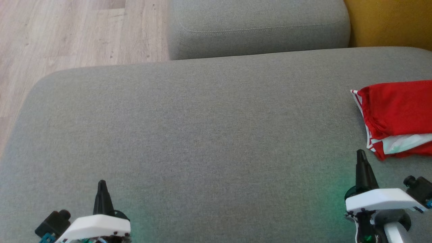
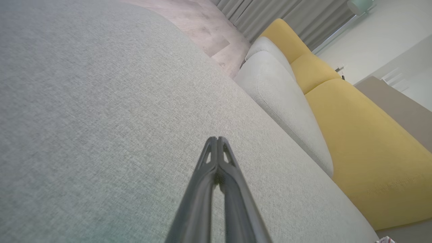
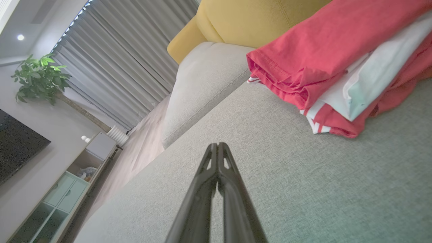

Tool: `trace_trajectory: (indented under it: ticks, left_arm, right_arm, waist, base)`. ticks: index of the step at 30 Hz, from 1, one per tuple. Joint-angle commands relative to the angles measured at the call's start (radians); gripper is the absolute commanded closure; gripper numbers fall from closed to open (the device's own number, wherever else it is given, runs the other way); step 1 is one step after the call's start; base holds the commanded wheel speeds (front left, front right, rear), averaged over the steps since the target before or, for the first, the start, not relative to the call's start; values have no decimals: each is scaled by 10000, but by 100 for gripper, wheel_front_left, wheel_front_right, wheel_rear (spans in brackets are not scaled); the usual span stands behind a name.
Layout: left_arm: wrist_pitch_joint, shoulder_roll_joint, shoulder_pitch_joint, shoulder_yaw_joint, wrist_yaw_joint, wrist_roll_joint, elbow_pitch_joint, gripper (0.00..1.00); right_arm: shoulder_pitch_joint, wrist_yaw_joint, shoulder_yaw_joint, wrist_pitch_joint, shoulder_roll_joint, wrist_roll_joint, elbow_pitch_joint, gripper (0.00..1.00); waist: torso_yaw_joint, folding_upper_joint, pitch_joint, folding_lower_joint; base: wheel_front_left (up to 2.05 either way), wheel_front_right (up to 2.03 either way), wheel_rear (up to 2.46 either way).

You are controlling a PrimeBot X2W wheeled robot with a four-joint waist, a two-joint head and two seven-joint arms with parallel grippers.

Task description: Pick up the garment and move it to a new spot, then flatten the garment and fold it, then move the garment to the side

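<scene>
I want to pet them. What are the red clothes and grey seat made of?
The garment looks like thin matte knit cloth, maybe cotton: it folds softly and has a stitched hem. The seat looks like coarse matte woven fabric over padding: visible weave, rounded edges.

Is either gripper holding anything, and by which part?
Nothing is held. The left gripper and right gripper are shut and empty; the red garment lies apart on the cushion.

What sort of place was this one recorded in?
Most likely a home living room. The work surface is a grey upholstered sofa seat with yellow cushions beside it. The right wrist view shows floor-length curtains, a potted plant and a low cabinet.
</scene>
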State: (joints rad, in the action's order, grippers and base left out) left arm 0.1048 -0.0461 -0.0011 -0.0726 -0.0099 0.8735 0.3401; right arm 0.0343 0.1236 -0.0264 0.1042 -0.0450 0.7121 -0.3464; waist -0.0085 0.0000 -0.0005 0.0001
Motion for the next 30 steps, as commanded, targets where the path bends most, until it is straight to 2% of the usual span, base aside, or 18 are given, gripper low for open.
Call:
trace_trajectory:
  ticks: [1, 30]
  left_arm:
    - [-86, -17, -569, 256, -89, 273, -383, 100]
    - [-893, -26, -762, 876, -521, 3001, -599, 100]
  right_arm:
    - [557, 31, 3, -71, -28, 350, 399, 100]
    - [626, 46, -335, -882, -37, 3671, 637, 100]
  waist:
    - [2, 0, 1, 0]
    - [34, 0, 14, -1]
  base:
    - [0, 0, 0]
    - [0, 0, 0]
